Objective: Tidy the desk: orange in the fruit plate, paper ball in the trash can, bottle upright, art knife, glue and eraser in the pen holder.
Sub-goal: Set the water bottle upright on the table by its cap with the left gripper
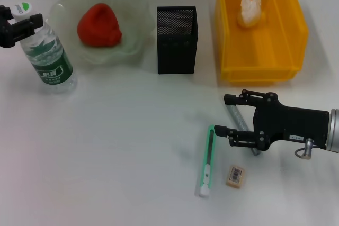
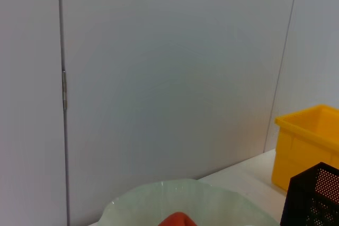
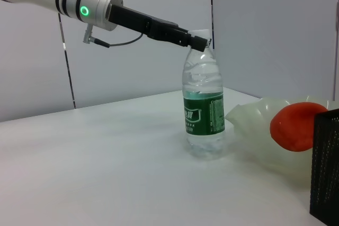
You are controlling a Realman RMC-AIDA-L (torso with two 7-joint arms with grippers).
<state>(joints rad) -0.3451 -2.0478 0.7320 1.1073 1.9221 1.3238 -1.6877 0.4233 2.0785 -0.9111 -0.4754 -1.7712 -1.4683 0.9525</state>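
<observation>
beside the right gripper (image 1: pixel 229 115), glue (image 1: pixel 239 125), art knife (image 1: pixel 207 161), eraser (image 1: pixel 235 176)

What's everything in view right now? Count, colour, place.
bottle: 1, clear with green label, upright at far left of the desk
plate: 1, pale green, far side, beside the bottle
orange: 1, red-orange, in the plate
pen holder: 1, black mesh, centre back
bin: 1, yellow, back right
paper ball: 1, white, inside the bin
knife: 1, green and white, flat on the desk, front centre
eraser: 1, tan, right of the knife
glue stick: 1, grey, under the right gripper
left gripper: at the bottle's cap
right gripper: open, above the glue stick
</observation>
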